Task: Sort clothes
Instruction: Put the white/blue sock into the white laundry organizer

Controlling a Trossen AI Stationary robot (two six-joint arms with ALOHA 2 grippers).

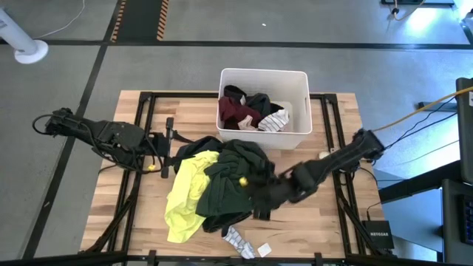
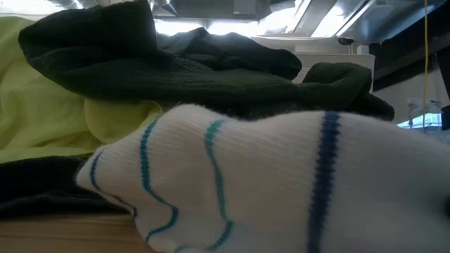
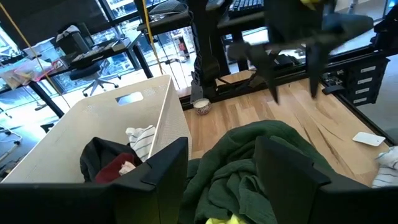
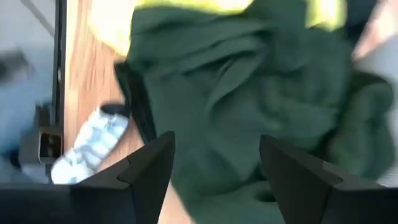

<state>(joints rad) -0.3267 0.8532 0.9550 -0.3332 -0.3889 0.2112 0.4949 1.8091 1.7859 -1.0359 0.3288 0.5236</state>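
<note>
A dark green garment (image 1: 233, 177) lies heaped on the table, partly over a neon yellow garment (image 1: 185, 196). A maroon piece (image 1: 235, 112), a black piece (image 1: 255, 102) and a striped piece (image 1: 273, 120) lie in the white bin (image 1: 299, 81). A white sock with blue stripes (image 1: 238, 242) lies at the near edge and fills the low view (image 2: 267, 183). My right gripper (image 4: 214, 168) is open, its fingers over the green garment (image 4: 249, 93). My left gripper (image 3: 221, 180) is open beside the heap's left side, facing the bin (image 3: 124, 118).
The bin stands at the table's far middle. A small white card (image 1: 264, 250) lies by the sock. A small round object (image 3: 202, 107) sits on the table near the bin. Bare wood shows at the table's left (image 1: 126, 199) and right (image 1: 332, 214).
</note>
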